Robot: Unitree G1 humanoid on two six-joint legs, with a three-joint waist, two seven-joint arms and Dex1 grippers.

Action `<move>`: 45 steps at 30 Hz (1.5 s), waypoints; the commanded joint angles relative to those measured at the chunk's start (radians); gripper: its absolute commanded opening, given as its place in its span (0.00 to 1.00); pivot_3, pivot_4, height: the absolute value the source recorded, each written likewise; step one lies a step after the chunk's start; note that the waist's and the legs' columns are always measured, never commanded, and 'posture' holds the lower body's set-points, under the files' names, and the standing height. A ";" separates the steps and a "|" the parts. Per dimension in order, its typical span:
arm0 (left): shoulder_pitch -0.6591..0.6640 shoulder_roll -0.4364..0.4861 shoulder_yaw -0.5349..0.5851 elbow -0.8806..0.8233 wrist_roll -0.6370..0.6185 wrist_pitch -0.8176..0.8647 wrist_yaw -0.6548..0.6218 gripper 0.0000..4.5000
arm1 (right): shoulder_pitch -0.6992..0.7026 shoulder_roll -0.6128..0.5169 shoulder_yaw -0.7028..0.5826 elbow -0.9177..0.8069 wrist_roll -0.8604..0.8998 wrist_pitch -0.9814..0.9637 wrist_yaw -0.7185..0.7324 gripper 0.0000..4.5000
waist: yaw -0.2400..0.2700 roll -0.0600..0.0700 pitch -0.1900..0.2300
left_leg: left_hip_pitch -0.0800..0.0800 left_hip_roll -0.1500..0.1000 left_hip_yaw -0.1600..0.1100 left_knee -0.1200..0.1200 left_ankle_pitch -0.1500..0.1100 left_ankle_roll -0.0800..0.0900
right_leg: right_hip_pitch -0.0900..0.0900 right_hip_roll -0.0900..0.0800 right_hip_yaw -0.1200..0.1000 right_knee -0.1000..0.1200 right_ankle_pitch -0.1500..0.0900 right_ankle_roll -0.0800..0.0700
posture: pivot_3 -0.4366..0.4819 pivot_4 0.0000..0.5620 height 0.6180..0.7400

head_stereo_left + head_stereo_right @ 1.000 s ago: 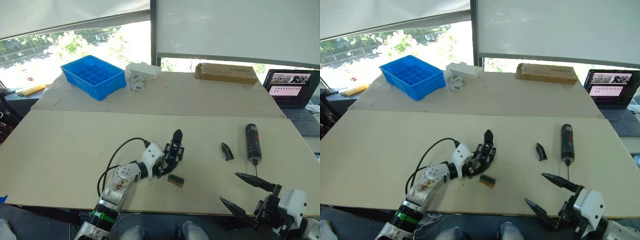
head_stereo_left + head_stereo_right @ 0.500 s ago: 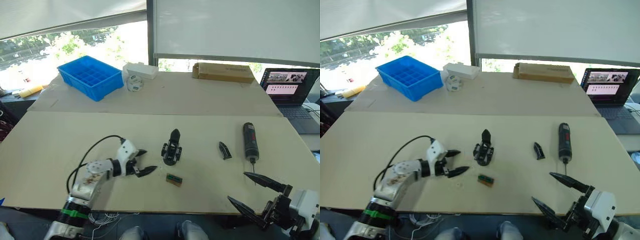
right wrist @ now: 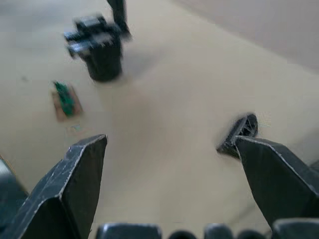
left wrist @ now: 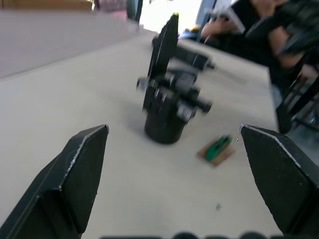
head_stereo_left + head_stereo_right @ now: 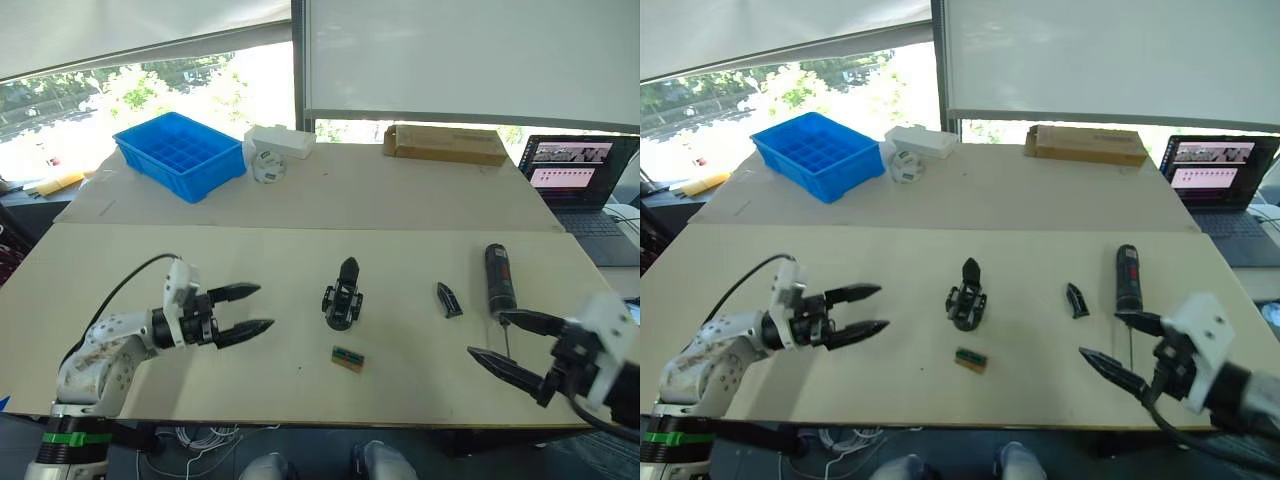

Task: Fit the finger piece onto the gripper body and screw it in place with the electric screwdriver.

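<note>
I see my left gripper (image 5: 248, 309) at lower left, spread wide and empty. My right gripper (image 5: 503, 342) at lower right is also wide, holding nothing. The black blocky gripper body (image 5: 343, 298) stands at centre; the small black tapered finger piece (image 5: 450, 300) and long black cylindrical electric screwdriver (image 5: 499, 281) lie right of it.

The black blocky gripper body (image 5: 342, 301) stood alone on the pale worktop (image 5: 300, 260), with bare surface on its left side out to the left gripper (image 5: 245, 309), whose jaws were spread. Just in front of the body lay a small green-and-tan block (image 5: 348, 357). To the body's right, the small black tapered finger piece (image 5: 450, 300) and the long black cylindrical electric screwdriver (image 5: 499, 281) lay apart, an open strip between them.
</note>
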 commanded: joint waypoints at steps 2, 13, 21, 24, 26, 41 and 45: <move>-0.105 0.036 0.018 -0.089 -0.193 0.168 -0.004 0.99 | -0.338 -0.093 0.176 0.131 0.128 0.330 -0.161 1.00 | -0.002 -0.001 0.001 | -0.001 -0.001 -0.001 0.000 0.000 0.000 | 0.000 0.003 0.000 0.000 0.002 0.003 | 0.48 0.27 1.00; -0.156 0.029 -0.093 -0.136 -0.178 0.217 -0.016 0.99 | -0.950 0.152 0.682 0.491 -0.179 0.588 -0.247 1.00 | -0.015 -0.002 0.002 | -0.006 -0.006 0.000 0.001 0.001 0.000 | -0.003 0.004 -0.002 -0.001 0.003 0.008 | 0.48 0.27 1.00; -0.119 0.034 -0.074 -0.191 -0.204 0.238 0.015 0.99 | -0.988 0.202 0.777 0.559 -0.318 0.600 -0.193 1.00 | -0.016 -0.001 0.002 | -0.008 -0.007 -0.001 0.001 0.001 0.000 | -0.003 0.003 -0.010 -0.001 0.002 0.011 | 0.48 0.27 1.00; -0.102 0.040 -0.064 -0.209 -0.218 0.241 0.025 0.99 | -0.983 0.239 0.732 0.596 -0.324 0.631 -0.178 1.00 | -0.022 -0.001 0.002 | -0.007 -0.007 -0.001 0.001 0.001 0.000 | -0.003 0.002 -0.009 0.000 0.002 0.011 | 0.48 0.27 1.00; -0.093 0.044 -0.061 -0.216 -0.220 0.237 0.025 0.99 | -0.981 0.262 0.704 0.619 -0.320 0.657 -0.167 1.00 | -0.026 -0.001 0.002 | -0.006 -0.007 -0.001 0.001 0.001 -0.001 | -0.002 0.002 -0.009 0.000 0.002 0.011 | 0.48 0.27 1.00; -0.118 0.010 -0.082 -0.159 -0.112 0.081 -0.015 1.00 | -0.907 0.285 0.644 0.566 -0.397 0.581 -0.112 0.24 | -0.028 -0.001 0.002 | -0.005 -0.007 -0.001 0.001 0.002 -0.002 | -0.002 0.003 -0.009 0.001 0.002 0.010 | 0.48 0.27 1.00; -0.170 -0.051 -0.045 -0.141 -0.211 0.147 0.096 1.00 | -0.848 0.319 0.483 0.337 -0.345 0.402 -0.063 0.24 | -0.026 0.000 0.002 | -0.005 -0.007 -0.001 0.000 0.002 -0.002 | -0.002 0.003 -0.008 0.001 0.001 0.010 | 0.48 0.27 1.00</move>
